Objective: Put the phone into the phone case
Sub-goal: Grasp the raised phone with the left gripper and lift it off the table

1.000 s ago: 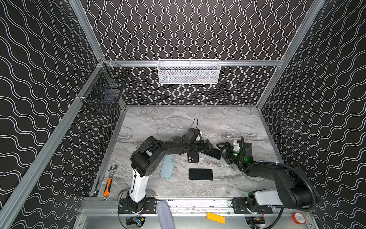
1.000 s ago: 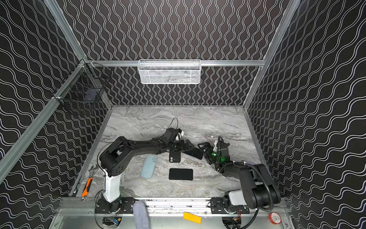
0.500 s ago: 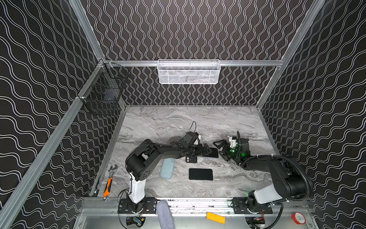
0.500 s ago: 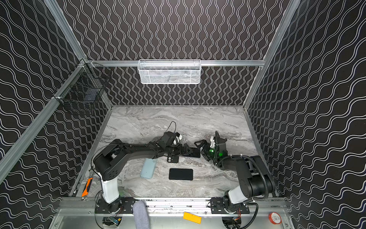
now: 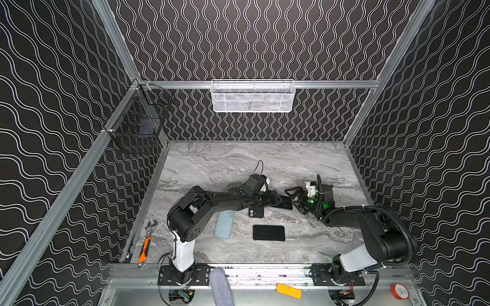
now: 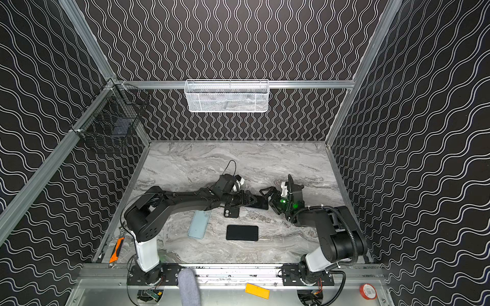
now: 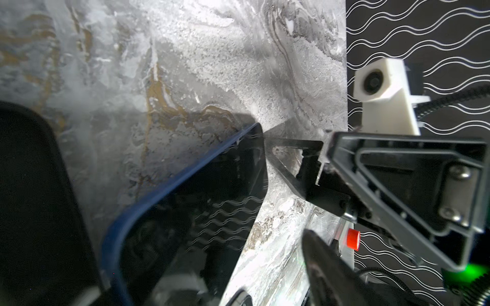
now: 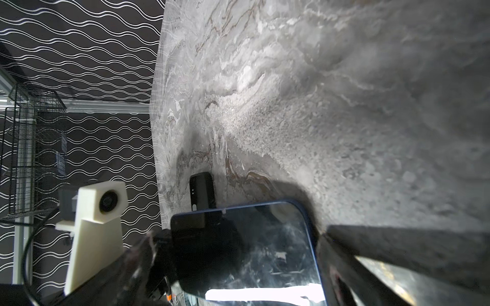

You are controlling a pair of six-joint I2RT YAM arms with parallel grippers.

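A dark phone with a blue rim [image 5: 286, 203] [image 6: 261, 204] lies on the marble table between my two grippers. My left gripper [image 5: 277, 201] [image 7: 172, 190] reaches in from the left. Its fingers straddle one end of the phone [image 7: 198, 212], and bare table shows beside each finger, so it is open. My right gripper [image 5: 294, 200] [image 8: 238, 238] is open around the other end of the phone [image 8: 252, 251], fingers close to its edges. A light blue phone case [image 5: 224, 224] [image 6: 198, 224] lies nearer the front, partly under the left arm.
A black piece with a camera corner [image 5: 256, 212] [image 8: 202, 190] lies just in front of the left gripper. A flat black rectangle [image 5: 268, 233] lies nearer the front. Wrench and orange tool [image 5: 145, 246] sit at the left edge. A white basket [image 5: 253, 96] and a black basket [image 5: 138, 129] hang on the walls.
My right gripper has moved only a little, and its fingers still stand around the phone's end. The left arm has also moved only a little. The phone has stayed in about the same place.
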